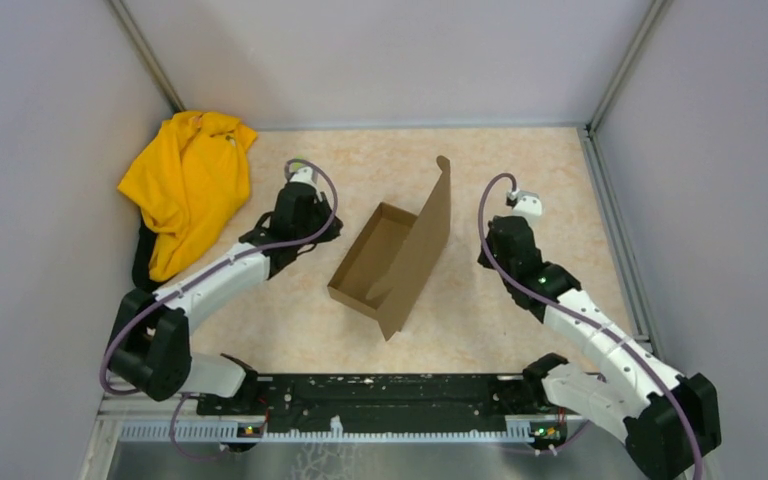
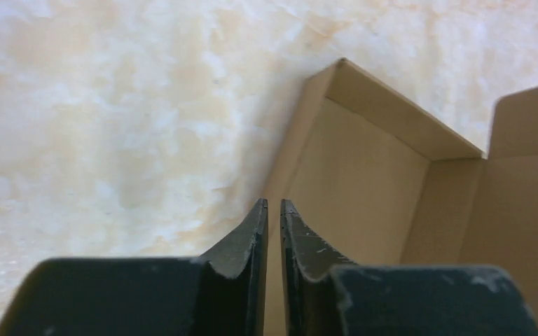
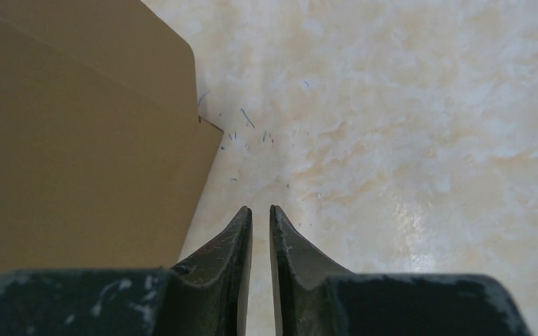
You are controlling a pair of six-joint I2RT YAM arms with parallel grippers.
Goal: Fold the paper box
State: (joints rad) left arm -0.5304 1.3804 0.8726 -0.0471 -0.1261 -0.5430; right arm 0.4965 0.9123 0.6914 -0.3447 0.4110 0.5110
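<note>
One paper box [image 1: 385, 255] lies beside the left end effector [image 2: 274, 206].

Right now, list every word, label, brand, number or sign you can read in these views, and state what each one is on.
No readable text in any view.
paper box: plain brown cardboard, no print.
yellow garment: no logo or tag showing.
table: a few small pen-like scribbles beside the box corner, not letters.
black base rail: pale specks, too small to read.
</note>
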